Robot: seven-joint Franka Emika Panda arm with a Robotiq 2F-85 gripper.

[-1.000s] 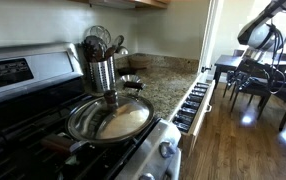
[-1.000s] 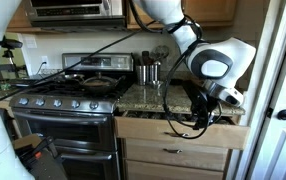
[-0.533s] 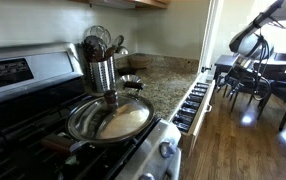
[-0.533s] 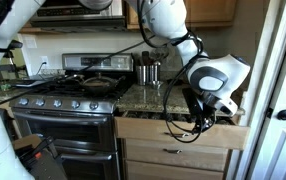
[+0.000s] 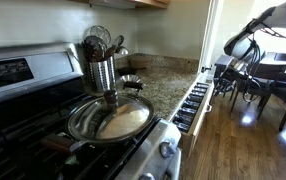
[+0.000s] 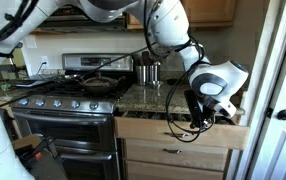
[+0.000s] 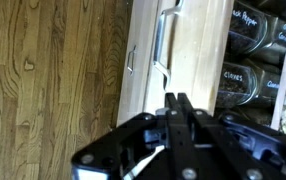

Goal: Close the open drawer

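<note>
The drawer [image 6: 178, 132] stands pulled out of the cabinet under the granite counter, its light-wood front facing the room. In an exterior view [image 5: 195, 100] its rows of small dark compartments show. The wrist view shows the pale front with a metal handle [image 7: 161, 45] and jar tops inside the drawer [image 7: 248, 40]. My gripper [image 7: 178, 103] has its two fingers pressed together and empty, just above the drawer front beside the handle. In both exterior views it hangs in front of the drawer's right end [image 6: 205, 118], [image 5: 233, 62].
A stove [image 6: 68, 100] with a steel pan [image 5: 110, 118] stands beside the drawer. A utensil holder [image 5: 101, 70] sits on the counter. A lower closed drawer [image 6: 173, 158] is beneath. A white door frame [image 6: 273, 90] is close on the right. Dark furniture [image 5: 268, 80] stands on the wood floor.
The arm has moved down and closer to the drawer's front; the gripper has closed. The drawer has not visibly moved.
</note>
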